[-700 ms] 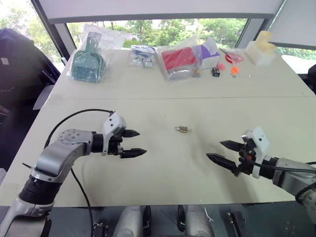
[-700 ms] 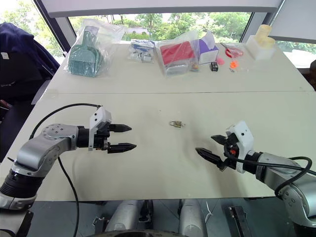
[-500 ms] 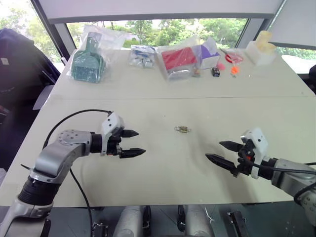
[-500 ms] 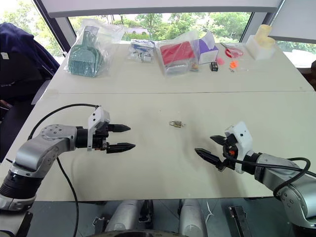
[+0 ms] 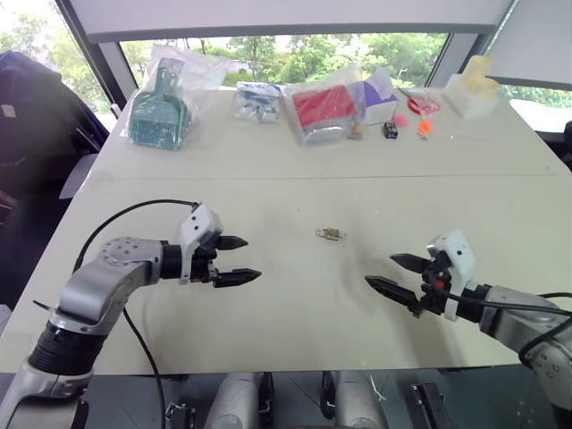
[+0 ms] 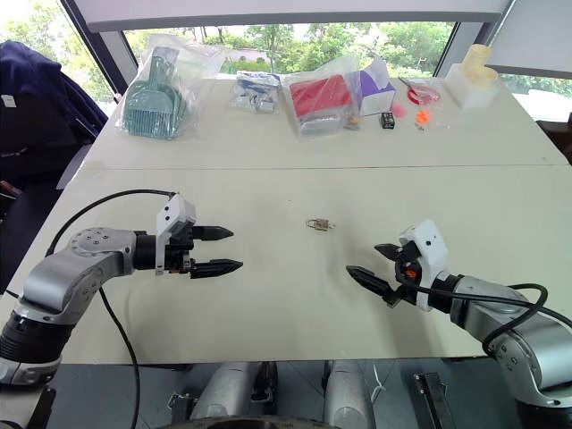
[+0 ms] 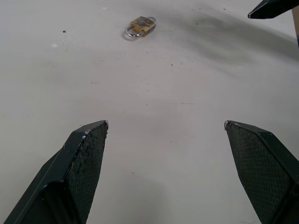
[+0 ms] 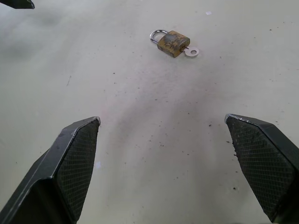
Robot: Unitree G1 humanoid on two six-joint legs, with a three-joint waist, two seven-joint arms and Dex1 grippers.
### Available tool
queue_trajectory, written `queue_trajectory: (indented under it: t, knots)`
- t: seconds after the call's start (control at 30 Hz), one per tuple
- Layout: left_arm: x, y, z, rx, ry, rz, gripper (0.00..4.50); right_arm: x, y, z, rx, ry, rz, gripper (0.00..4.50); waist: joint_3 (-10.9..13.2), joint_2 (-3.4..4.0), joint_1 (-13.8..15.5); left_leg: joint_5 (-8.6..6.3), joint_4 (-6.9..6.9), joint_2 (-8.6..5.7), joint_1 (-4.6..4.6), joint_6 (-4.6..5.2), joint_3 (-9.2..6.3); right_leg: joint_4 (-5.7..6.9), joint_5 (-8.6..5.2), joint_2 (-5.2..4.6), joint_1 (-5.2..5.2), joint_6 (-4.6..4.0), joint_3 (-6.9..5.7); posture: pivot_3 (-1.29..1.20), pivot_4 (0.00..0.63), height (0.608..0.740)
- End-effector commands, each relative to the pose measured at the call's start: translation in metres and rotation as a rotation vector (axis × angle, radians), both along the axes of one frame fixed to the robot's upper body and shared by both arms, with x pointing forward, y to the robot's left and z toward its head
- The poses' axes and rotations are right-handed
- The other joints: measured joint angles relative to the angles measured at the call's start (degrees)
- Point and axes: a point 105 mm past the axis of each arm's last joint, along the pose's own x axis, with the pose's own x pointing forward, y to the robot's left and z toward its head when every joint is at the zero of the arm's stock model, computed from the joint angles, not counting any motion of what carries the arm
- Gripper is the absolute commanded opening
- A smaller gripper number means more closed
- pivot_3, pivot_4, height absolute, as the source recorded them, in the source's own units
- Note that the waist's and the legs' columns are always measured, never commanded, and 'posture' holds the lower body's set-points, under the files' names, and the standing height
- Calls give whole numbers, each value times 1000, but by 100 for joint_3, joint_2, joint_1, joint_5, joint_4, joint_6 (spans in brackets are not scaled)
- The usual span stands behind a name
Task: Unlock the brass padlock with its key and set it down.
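Brass padlock (image 8: pixel 173 43), small, silvery shackle, is laid flat on the pale worktop (image 5: pixel 295 152) near its middle, with its key (image 8: pixel 191 52) seated in the body. Left claw (image 5: pixel 236 260) is held above the worktop well apart from it, jaws spread wide and empty. Right claw (image 5: pixel 391 272) is likewise held wide and empty, opposite. Bagged items (image 5: pixel 317 112) are ranged along the far edge.

Grey arms, black-fingered white tools
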Motion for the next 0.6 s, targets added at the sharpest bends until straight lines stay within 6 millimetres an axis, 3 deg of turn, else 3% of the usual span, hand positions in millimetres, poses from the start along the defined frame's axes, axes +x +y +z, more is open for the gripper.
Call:
queue_trajectory:
  t: [0.03, 0.2, 0.4, 0.5, 0.6]
  knots:
    - [2, 0, 12, 11, -57, -19, 4177, 1, 4, 8, 3, -41, 14, 4447, 0, 0, 0, 0, 0, 0, 0, 0, 0, 0, 0, 0, 0, 0, 0, 0, 150, 735]
    - [20, 0, 18, 47, -106, -57, 4177, 1, 4, 10, 9, -49, -1, 4447, 0, 0, 20, 1, 0, -1, 0, -2, 0, 1, 0, 0, 0, 0, 0, 0, 150, 735]
    - [53, -13, 47, 65, -207, -176, 4177, -6, 2, 13, 30, -66, -53, 4447, 0, -1, 33, 5, 0, -2, -2, 3, 1, 0, 0, 2, 1, 0, -1, 0, 150, 735]
    - [70, -37, 60, 62, -267, -272, 4177, -8, 1, 14, 34, -74, -78, 4447, 0, -2, 59, 12, 1, -4, -2, 14, 4, -1, 1, 1, 2, 1, -1, 0, 150, 735]
    - [76, -80, 61, 97, -317, -441, 4177, -8, -1, 17, 42, -90, -102, 4447, 1, -4, 147, 10, 11, -5, -2, 21, 6, -1, 1, 1, 5, 1, -1, 0, 150, 735]
